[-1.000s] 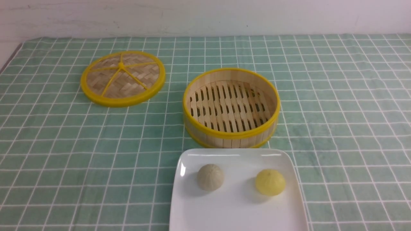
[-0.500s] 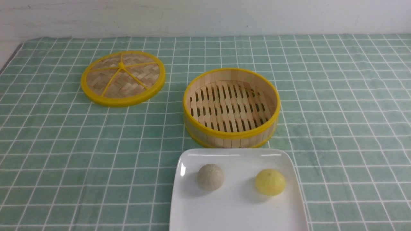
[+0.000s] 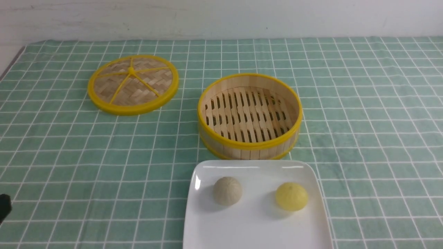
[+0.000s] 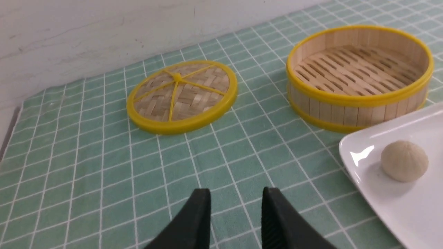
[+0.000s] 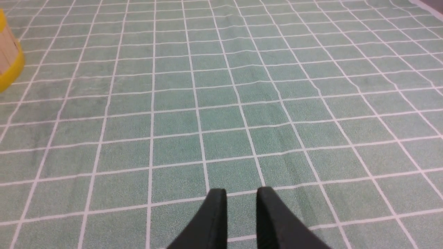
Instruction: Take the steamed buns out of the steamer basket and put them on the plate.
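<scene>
At the left wrist: we see the left gripper (image 4: 236,190) with its two black fingers (image 4: 199,221) apart and a clear gap between them. It holds nothing and touches nothing, and only the checked cloth (image 4: 86,155) shows through the gap.
At the right wrist: the right gripper (image 5: 241,190) has its fingers a little apart, a narrower gap than the left one's. It grips nothing, and we see only cloth under it and ahead of it.
Bun count: two, one beige-grey bun (image 3: 227,191) and one yellow bun (image 3: 291,196). Both sit on the plate (image 3: 256,228), apart from each other, pleated tops up. The beige-grey one lies ahead of the left gripper, off toward the robot's right, well apart from its fingertips.
Plate count: one, white and square with rounded corners. One corner lies near the left gripper on the robot's right side, not touching it.
Steamer basket (image 3: 249,152): one, its slatted floor bare, just beyond the plate as seen from the left gripper. A sliver of its yellow rim shows off to the right gripper's left, well apart.
Lid (image 3: 133,84): one, flat on the cloth, woven, with yellow rim and spokes. It is ahead of the left gripper and well apart from it and from the basket.
Cloth count: one, green with white grid lines, under everything we see.
</scene>
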`<state>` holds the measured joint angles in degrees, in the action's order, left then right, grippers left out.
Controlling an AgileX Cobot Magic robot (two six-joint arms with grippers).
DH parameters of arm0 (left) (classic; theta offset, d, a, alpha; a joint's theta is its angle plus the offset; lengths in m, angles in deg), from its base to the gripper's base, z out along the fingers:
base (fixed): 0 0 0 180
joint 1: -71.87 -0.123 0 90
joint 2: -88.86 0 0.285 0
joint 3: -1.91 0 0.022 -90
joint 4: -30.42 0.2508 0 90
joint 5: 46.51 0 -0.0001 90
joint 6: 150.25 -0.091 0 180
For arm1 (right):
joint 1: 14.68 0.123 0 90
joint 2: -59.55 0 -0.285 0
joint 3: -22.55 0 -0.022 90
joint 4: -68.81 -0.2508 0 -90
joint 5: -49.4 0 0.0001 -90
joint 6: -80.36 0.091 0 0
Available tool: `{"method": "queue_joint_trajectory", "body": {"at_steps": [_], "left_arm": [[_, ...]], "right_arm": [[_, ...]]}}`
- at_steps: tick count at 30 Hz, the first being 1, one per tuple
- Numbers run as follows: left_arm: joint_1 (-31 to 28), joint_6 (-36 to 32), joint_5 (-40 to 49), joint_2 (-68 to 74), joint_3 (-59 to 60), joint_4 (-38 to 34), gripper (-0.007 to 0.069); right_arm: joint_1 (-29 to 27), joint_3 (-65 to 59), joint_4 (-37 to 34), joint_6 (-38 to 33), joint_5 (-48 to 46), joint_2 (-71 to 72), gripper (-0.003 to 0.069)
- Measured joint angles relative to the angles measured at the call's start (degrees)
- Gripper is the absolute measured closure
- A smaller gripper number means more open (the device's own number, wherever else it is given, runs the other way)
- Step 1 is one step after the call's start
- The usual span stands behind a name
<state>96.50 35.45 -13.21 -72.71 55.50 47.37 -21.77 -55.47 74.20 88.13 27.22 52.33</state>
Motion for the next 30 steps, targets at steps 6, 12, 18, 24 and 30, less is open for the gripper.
{"method": "queue_joint_trajectory", "body": {"at_steps": [6,12,18,24,30], "left_arm": [[-11.67,4.03,-14.1,0.0,14.98,-0.17,0.0384],[-21.16,9.24,-19.24,-2.46,22.18,-0.17,0.0384],[-24.08,9.7,-15.26,-9.04,22.91,-0.17,0.0384],[-24.29,9.75,-8.5,-11.27,23.93,-0.94,0.0384],[-24.29,9.88,-7.72,-11.31,24.17,-1.26,0.0384]], "right_arm": [[-0.06,0.0,0.0,0.0,0.0,0.0,0.0498],[-0.06,0.0,0.0,0.0,0.0,0.0,0.0488],[-0.06,0.0,0.0,0.0,0.0,0.0,0.0482],[-0.06,0.0,0.02,0.0,0.0,0.0,0.0472],[-0.06,0.0,0.02,0.0,0.0,0.0,0.0463]]}}
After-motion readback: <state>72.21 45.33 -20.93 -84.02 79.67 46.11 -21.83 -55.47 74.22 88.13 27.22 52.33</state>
